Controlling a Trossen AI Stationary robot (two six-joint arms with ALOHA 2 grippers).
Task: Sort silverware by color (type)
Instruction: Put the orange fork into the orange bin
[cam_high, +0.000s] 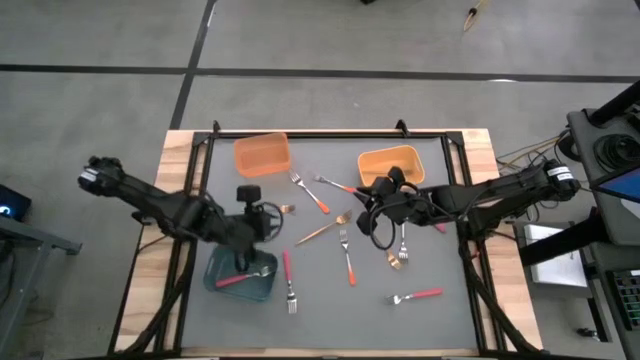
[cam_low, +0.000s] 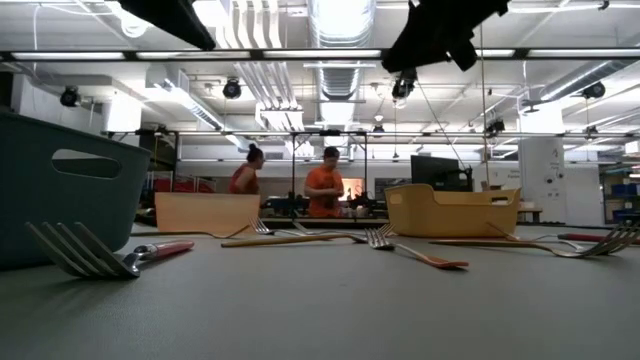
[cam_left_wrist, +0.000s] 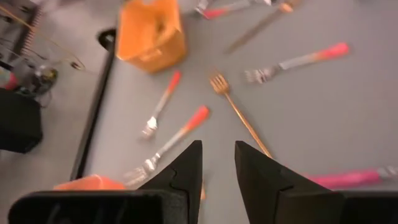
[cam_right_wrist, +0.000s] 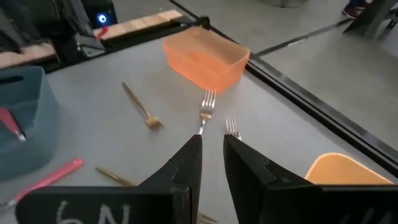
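One gold fork (cam_left_wrist: 239, 115) lies ahead of left pincer (cam_left_wrist: 217, 163) (apparently untouched).

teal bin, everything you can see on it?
The teal bin is a rectangular, plastic-looking tub with rounded corners and a slot handle cut into one wall, seen in the low view. It sits upright on the grey mat, near-left area. One red-handled fork lies inside. The left gripper hangs just beside it.

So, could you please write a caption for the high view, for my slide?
Two dark arms hover over a grey table of scattered forks; one red-handled fork lies in the teal rectangular bin.
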